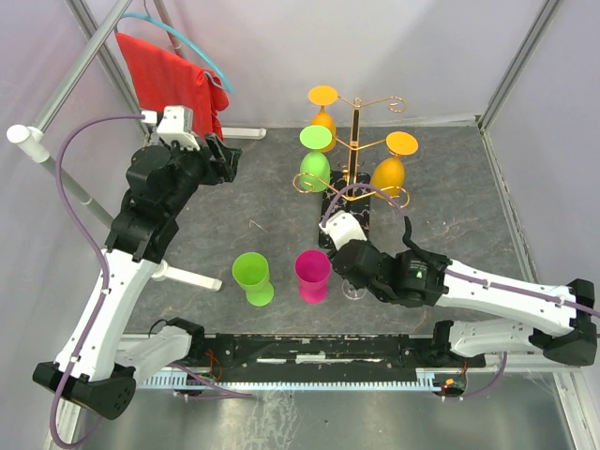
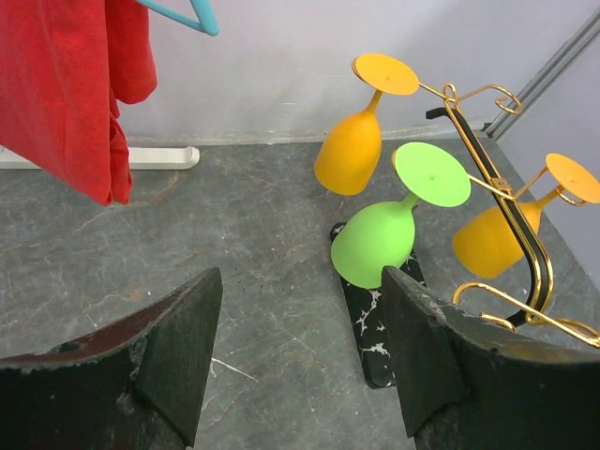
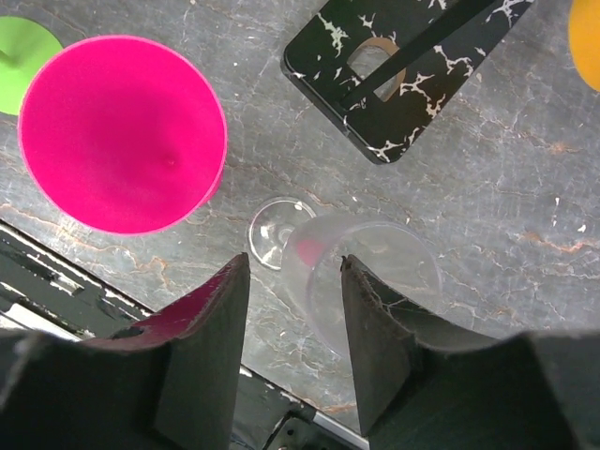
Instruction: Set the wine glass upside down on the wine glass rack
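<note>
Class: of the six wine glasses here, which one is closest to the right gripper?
The clear, see-through glass, at the jaws of the right gripper, beside the pink glass. The others are all coloured and farther off.

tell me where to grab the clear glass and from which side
Grip the clear glass at its bowl, coming in at a slant with the right gripper. It seems to stand upright, mouth up, so the bowl is the wide part facing the jaws, the stem is hidden under it, and the pink glass crowds one side.
</note>
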You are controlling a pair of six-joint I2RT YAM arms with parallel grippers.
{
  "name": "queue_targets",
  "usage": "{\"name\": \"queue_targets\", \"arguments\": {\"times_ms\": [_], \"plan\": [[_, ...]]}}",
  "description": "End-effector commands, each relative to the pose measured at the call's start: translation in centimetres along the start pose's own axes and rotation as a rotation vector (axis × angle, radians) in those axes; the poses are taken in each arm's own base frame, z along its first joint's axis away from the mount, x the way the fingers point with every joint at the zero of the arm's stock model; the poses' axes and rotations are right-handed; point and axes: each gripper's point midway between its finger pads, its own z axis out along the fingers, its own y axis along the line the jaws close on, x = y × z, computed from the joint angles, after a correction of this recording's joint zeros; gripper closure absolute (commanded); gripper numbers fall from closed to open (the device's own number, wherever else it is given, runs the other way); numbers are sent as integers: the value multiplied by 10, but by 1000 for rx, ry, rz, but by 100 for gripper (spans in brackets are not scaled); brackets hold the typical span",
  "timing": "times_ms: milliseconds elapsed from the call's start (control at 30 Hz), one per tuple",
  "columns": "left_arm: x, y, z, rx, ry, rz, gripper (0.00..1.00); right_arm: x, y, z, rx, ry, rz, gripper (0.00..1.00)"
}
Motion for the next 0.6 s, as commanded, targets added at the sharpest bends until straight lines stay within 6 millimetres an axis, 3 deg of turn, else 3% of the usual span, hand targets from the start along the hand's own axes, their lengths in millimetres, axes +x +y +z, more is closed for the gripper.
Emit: {"name": "queue_targets", "arguments": {"times_ms": [0, 167, 367, 567], "plan": [[-10, -2, -4, 0, -40, -32, 25, -7, 5, 4, -17, -18, 13, 52], [-9, -3, -4, 8, -41, -46, 25, -2, 2, 3, -14, 0, 12, 69], [-10, -7, -1, 26, -46, -78, 24, -2, -8, -5, 5, 7, 13, 99], [-6, -6, 1, 6, -50, -174, 25, -15, -20, -32, -10, -11, 34, 99]]}}
